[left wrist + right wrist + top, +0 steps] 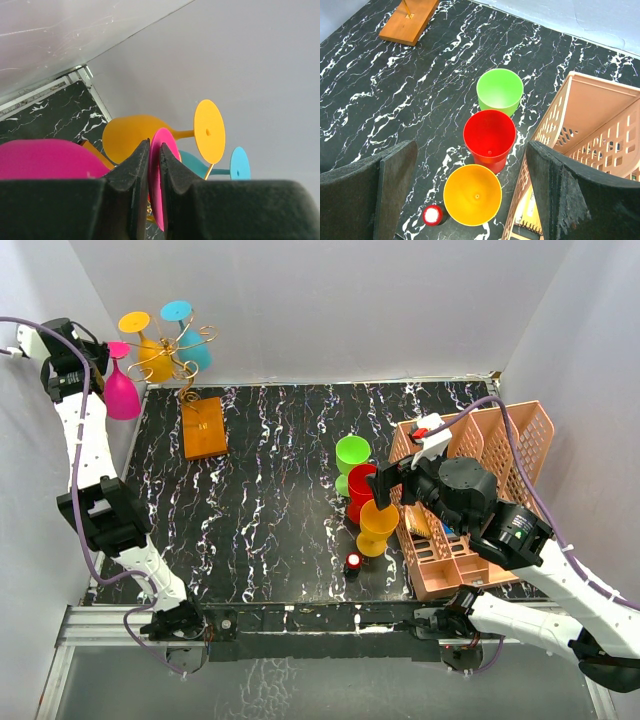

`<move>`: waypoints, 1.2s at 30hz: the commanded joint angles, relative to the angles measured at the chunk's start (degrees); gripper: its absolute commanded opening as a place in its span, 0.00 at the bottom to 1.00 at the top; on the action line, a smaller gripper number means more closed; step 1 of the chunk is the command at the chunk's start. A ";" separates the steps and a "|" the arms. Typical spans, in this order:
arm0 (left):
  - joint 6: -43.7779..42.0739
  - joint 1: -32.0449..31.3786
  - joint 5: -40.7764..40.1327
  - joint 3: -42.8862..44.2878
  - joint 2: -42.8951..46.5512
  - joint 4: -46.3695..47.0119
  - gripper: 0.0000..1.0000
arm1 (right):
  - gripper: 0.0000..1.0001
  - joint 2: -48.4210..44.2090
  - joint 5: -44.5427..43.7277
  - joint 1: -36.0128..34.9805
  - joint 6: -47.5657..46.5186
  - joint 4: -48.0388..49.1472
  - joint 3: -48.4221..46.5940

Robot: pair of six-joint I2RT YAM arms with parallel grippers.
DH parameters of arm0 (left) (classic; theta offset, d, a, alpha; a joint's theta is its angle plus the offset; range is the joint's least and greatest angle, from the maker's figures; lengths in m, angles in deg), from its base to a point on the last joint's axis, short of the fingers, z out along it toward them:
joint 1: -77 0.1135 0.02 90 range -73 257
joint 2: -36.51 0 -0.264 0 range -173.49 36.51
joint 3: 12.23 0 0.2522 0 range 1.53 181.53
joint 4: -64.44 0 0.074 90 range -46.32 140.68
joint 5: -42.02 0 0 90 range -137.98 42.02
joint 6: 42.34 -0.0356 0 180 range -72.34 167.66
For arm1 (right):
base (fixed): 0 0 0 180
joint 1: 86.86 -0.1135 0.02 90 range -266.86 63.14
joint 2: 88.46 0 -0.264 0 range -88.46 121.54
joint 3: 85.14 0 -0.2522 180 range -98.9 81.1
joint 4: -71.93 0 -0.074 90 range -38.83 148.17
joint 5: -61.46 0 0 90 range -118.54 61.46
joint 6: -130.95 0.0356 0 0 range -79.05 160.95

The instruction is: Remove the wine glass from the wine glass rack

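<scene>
**Held by the foot**

The left tool (154,155) clamps the disc foot of the glossy magenta plastic wine glass (122,395) — bowl down, just left of the gold wire wine glass rack (182,365) at the black marbled counter's (270,520) far-left corner. The right tool (470,170) gapes wide, empty.

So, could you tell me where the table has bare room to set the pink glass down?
The widest bare stretch of table lies between the rack's wooden base and the cups. Crowded on the right: cups, basket, right arm.

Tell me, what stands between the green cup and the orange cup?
A red cup, upright, between the green cup and orange cup; clearest in the right wrist view.
</scene>
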State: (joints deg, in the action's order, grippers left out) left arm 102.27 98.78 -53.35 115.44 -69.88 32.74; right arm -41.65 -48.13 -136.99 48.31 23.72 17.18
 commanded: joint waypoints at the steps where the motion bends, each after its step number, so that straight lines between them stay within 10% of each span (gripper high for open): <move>1: -2.25 0.17 -0.96 1.41 1.75 -2.11 0.01 | 0.99 -0.62 -0.29 0.27 -0.33 3.16 -0.76; 36: 3.07 -1.72 5.86 12.56 -4.56 1.14 0.00 | 0.99 -0.85 -0.10 0.23 0.64 3.17 -1.29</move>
State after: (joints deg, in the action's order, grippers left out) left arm 105.31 97.76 -49.59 125.21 -76.32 31.47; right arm -41.65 -48.11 -136.99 48.55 23.72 17.16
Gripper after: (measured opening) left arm 0.035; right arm 0.993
